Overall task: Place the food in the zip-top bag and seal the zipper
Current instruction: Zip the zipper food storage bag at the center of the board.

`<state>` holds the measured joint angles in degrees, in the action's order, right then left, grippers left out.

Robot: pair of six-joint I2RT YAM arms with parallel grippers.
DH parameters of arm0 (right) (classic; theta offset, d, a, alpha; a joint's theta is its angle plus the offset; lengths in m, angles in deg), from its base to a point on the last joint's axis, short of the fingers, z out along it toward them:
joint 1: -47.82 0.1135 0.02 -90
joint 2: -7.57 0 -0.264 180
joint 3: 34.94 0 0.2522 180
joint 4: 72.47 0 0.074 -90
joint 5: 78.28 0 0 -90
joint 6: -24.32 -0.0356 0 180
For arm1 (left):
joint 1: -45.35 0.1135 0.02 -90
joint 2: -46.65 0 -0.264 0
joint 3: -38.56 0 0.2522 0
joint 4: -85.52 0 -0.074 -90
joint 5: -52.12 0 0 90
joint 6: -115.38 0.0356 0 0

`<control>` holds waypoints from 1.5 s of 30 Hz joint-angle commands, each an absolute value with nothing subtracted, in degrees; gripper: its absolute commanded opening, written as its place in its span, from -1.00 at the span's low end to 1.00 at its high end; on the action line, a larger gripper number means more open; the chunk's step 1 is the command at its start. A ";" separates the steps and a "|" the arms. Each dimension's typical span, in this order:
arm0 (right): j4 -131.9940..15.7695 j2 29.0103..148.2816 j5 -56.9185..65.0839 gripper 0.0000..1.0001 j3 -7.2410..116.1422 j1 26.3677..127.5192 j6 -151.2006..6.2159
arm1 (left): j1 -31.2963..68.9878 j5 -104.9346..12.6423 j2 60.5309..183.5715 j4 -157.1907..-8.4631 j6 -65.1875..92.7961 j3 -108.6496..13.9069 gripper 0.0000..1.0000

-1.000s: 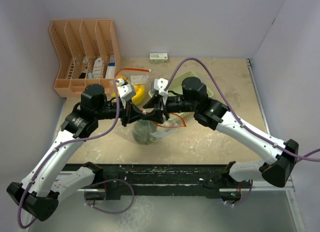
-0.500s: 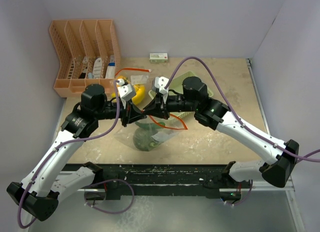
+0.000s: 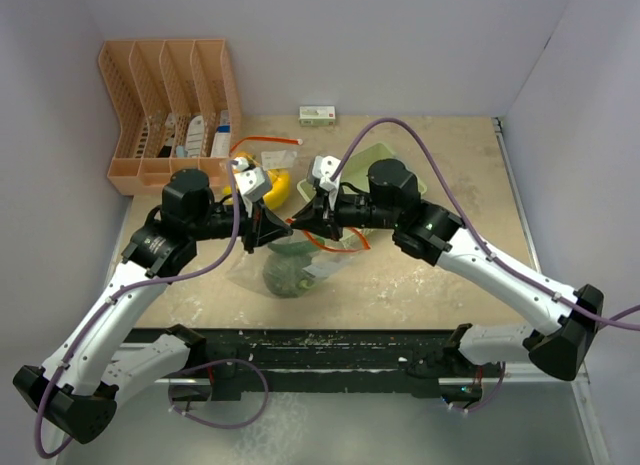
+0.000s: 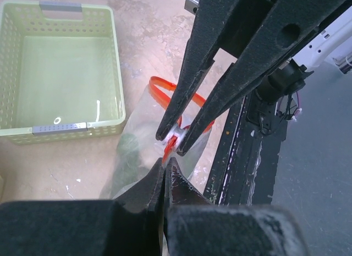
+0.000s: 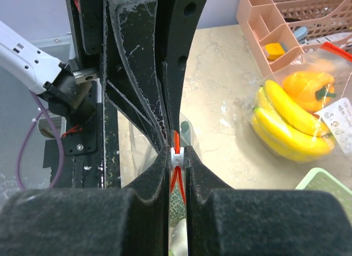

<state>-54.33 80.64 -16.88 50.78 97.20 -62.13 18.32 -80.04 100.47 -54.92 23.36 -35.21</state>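
The clear zip-top bag (image 3: pixel 322 267) with a red zipper (image 4: pixel 156 82) hangs between my two grippers above the table. The netted grey-green melon (image 3: pixel 288 277) sits inside it and also shows in the right wrist view (image 5: pixel 176 203). My left gripper (image 3: pixel 280 228) is shut on the bag's zipper end (image 4: pixel 168 153). My right gripper (image 3: pixel 300 223) is shut on the white zipper slider (image 5: pixel 176 155), fingertip to fingertip with the left. The yellow banana bunch (image 5: pixel 286 124) and an orange piece (image 5: pixel 311 85) lie in a second clear bag behind. The cucumber and the small white piece are in the bag with the melon.
The pale green mesh basket (image 4: pixel 60 128) stands just right of the bag and holds nothing. A pink slotted organizer (image 3: pixel 170 105) stands at the back left. A small box (image 3: pixel 317 115) lies at the back wall. The table's near edge (image 4: pixel 242 129) is below the bag.
My right gripper has closed on the zipper slider beside the left gripper. The open red loop of the bag's mouth has shrunk. The left arm has stayed put.
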 commanded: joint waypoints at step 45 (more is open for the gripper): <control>-53.96 74.80 -12.03 -1.00 34.70 94.32 -64.78 | 18.79 -38.30 90.66 -60.54 20.06 -42.83 -1.00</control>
